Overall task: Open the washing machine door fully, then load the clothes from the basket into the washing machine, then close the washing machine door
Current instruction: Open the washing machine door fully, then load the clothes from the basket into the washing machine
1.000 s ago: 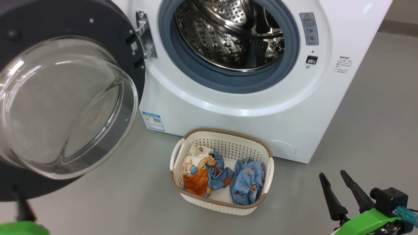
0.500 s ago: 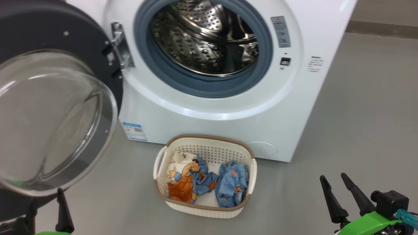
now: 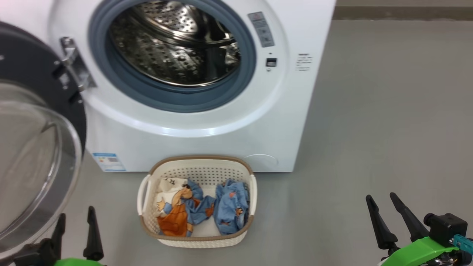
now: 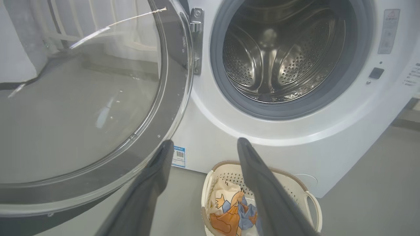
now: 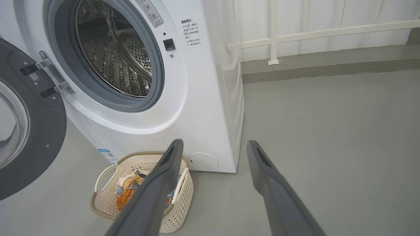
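Observation:
The white washing machine (image 3: 207, 140) stands with its steel drum (image 3: 173, 40) exposed. The washing machine door (image 3: 33, 155), black-rimmed with a clear glass bowl, is swung out to the left. On the floor in front sits the cream basket (image 3: 196, 240), which holds the clothes: a blue, orange and cream garment (image 3: 181, 214) and a blue one (image 3: 231, 207). My left gripper (image 3: 76, 212) is open and empty, just below the door's rim and left of the basket. My right gripper (image 3: 380, 196) is open and empty, well to the right of the basket. The left wrist view looks between the open left gripper (image 4: 205, 141) at the door (image 4: 82, 114) and the basket (image 4: 226, 164).
Bare grey floor (image 3: 388, 111) stretches to the right of the machine. In the right wrist view a white railing and wall (image 5: 272, 42) run behind the machine (image 5: 197, 98), beyond my right gripper (image 5: 214, 142). The open door (image 5: 36, 131) juts out over the floor at the left.
The head camera has turned, so the whole scene sits further left in the view. My left gripper's fingers have come up into view at the lower left. The right gripper has moved sideways.

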Motion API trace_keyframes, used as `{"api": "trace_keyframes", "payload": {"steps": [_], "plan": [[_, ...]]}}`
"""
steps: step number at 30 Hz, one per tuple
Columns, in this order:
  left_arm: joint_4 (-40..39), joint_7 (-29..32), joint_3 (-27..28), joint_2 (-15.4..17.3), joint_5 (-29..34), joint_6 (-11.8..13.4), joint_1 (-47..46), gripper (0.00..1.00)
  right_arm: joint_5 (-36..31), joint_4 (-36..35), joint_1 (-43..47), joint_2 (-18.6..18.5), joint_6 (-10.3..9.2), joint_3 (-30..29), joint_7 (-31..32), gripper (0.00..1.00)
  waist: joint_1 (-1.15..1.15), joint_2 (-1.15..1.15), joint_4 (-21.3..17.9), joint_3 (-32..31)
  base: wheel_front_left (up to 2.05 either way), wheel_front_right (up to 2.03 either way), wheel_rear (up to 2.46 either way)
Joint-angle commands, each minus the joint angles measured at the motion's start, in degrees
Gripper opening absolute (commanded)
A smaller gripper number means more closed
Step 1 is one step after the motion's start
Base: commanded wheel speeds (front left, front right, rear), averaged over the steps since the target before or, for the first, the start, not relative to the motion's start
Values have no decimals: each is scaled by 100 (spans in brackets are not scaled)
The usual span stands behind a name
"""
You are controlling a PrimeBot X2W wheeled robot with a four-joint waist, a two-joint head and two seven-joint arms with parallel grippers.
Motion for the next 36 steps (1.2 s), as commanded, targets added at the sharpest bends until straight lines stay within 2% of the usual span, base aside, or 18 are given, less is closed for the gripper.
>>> {"api": "trace_keyframes", "payload": {"steps": [1,17,36], "plan": [[-194,-37,104,163,-59,-14,-15,100,18,-156,-220,-81,9,86,-69,100,0,0,-292,67,0,0,0],[-473,-37,-324,236,-198,-14,131,100,69,-171,-283,-78,9,11,-69,100,0,0,-938,113,0,0,0],[-680,-37,-475,287,-234,-14,245,100,20,-204,-212,-36,9,-83,-69,100,0,0,-981,109,0,0,0]]}}
